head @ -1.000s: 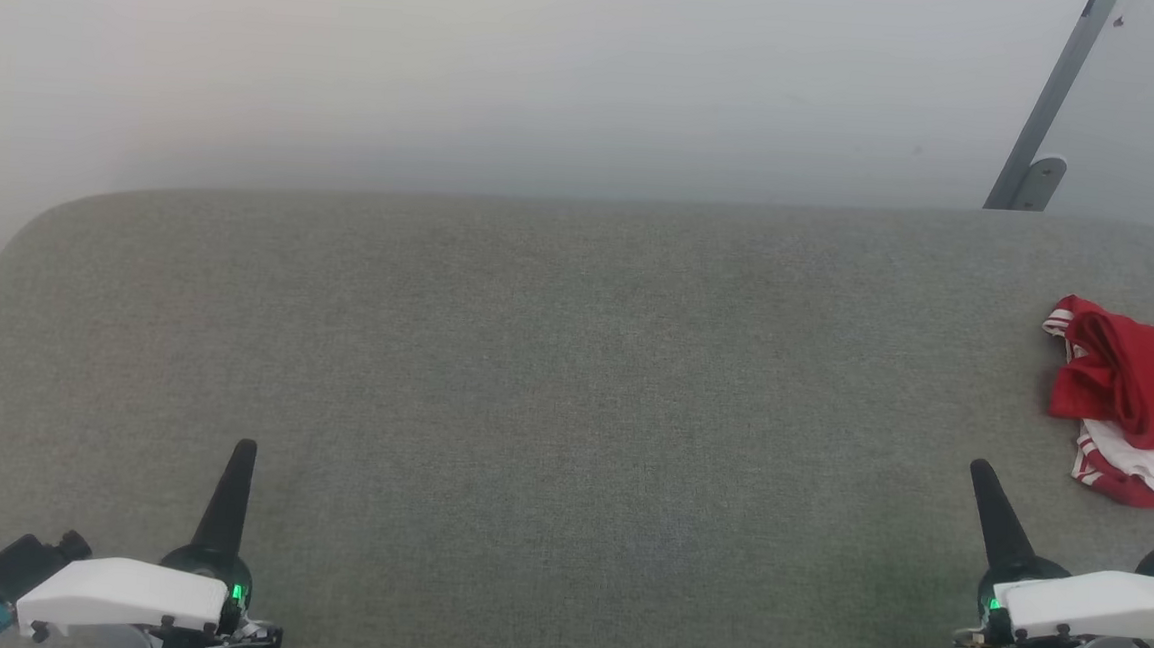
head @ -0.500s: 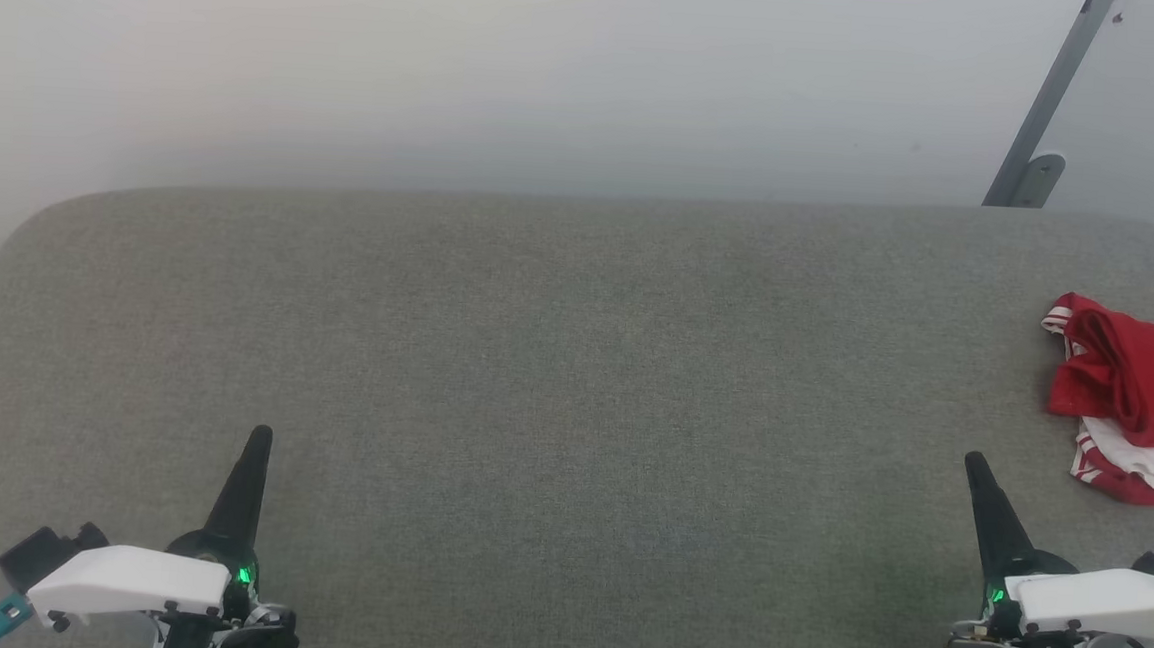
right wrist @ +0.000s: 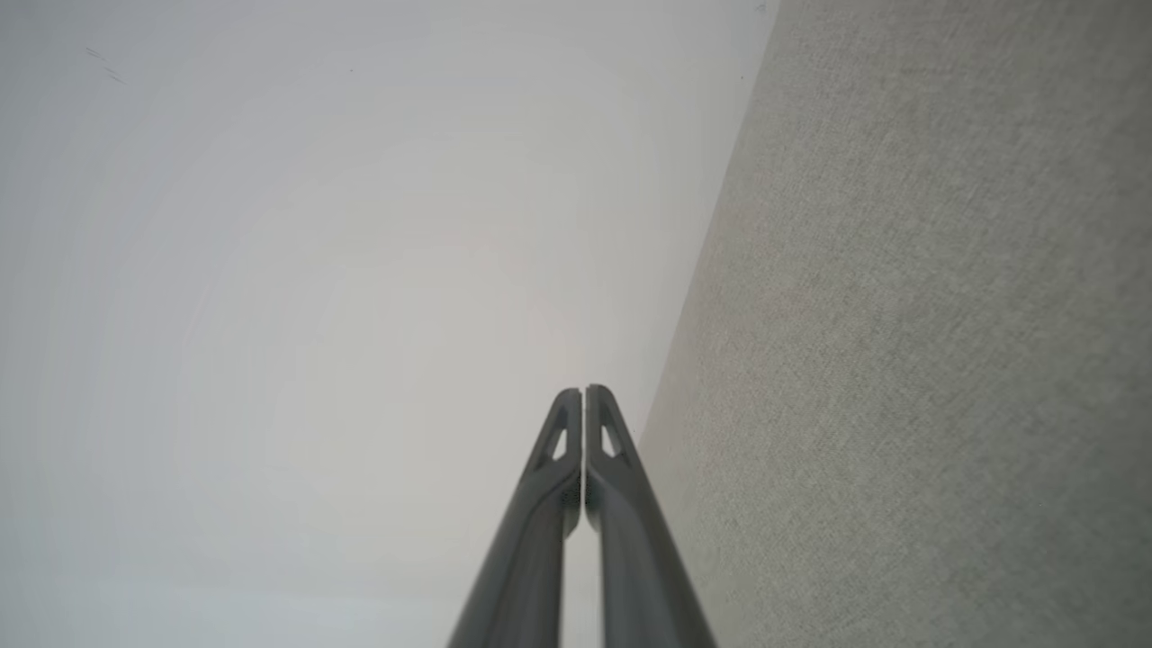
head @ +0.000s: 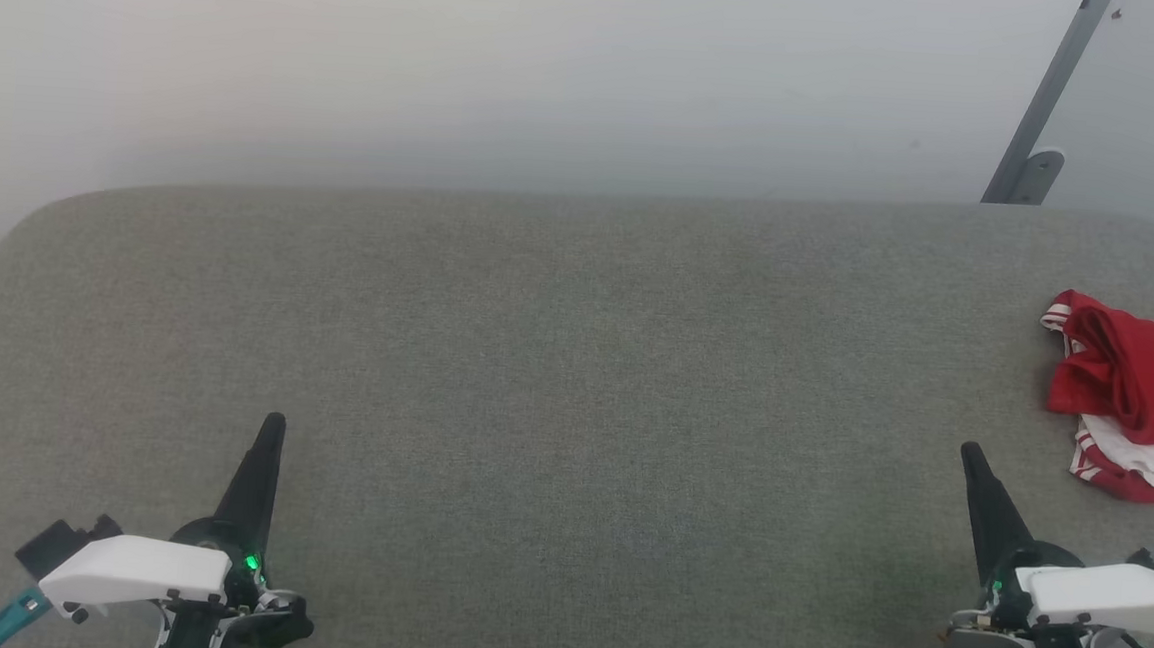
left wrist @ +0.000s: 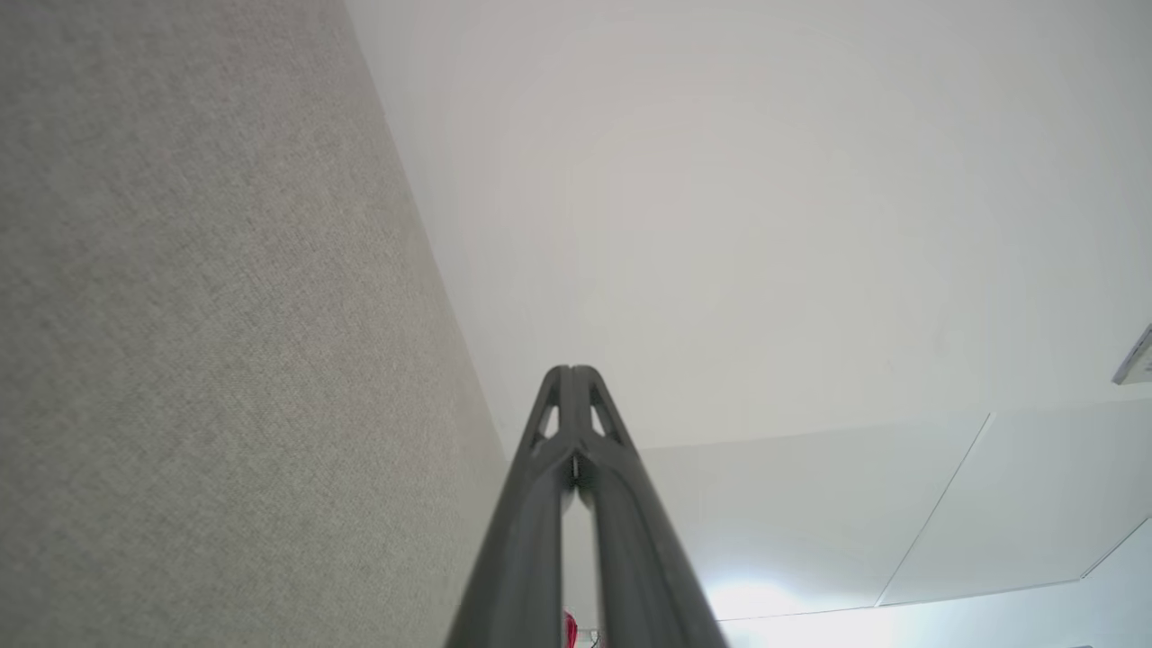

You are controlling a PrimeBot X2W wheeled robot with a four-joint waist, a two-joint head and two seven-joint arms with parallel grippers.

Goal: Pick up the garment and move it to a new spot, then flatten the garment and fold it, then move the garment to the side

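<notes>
A grey fabric-covered table [head: 576,344] spreads below a pale wall; the garment [head: 1139,388], red with white panels and striped trim, lies crumpled on the table at the right edge of the head view, partly cut off; the left gripper [head: 272,424] sits at lower left, the right gripper [head: 972,454] at lower right, near the garment but apart from it; both pairs of fingers are pressed together, holding nothing

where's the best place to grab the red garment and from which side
Probably the raised red fold on the left of the garment, taken from above with the right tool, which is nearer. The heap is crumpled and that ridge stands up off the table, so an opened tool can close across it; the white layers lie flatter.
</notes>
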